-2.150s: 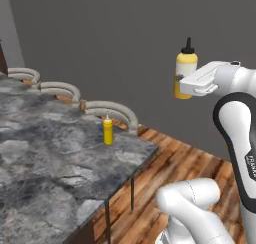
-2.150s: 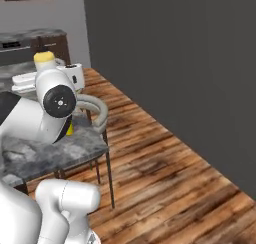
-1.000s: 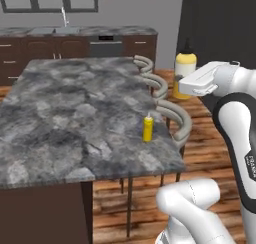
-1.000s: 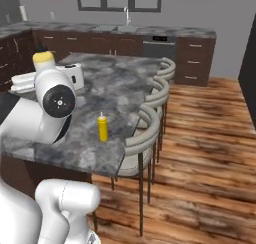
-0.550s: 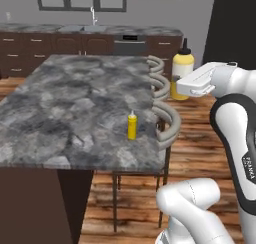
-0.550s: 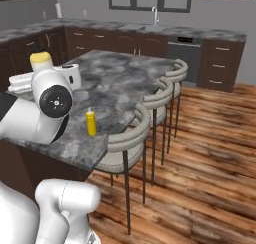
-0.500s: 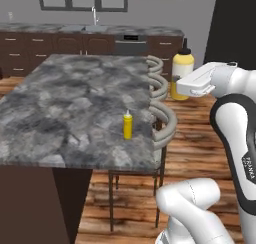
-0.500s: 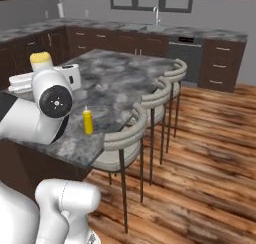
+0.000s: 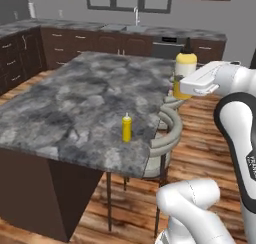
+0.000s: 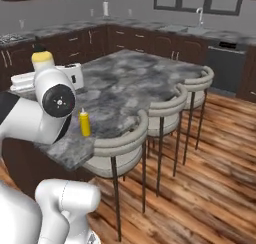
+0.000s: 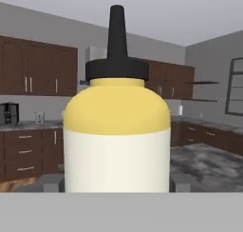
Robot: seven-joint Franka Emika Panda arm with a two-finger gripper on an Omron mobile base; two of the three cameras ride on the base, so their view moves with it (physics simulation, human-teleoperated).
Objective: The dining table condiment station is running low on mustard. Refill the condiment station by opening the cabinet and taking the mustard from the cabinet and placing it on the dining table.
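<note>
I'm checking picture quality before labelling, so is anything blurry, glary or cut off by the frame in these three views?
Left base view: soft and slightly blurred, flat even light, no glare on the grey marbled table top. Right base view: equally soft; the white arm blocks most of the squat yellow mustard bottle with its dark pointed cap. Hand view: that bottle looms close and fairly sharp, with the kitchen behind it hazier.

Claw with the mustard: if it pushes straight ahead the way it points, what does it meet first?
Nothing close, it seems. Past the mustard in the claw, the hand view looks out above the dining table; the far-wall drawers come first, though depth is unclear.
</note>
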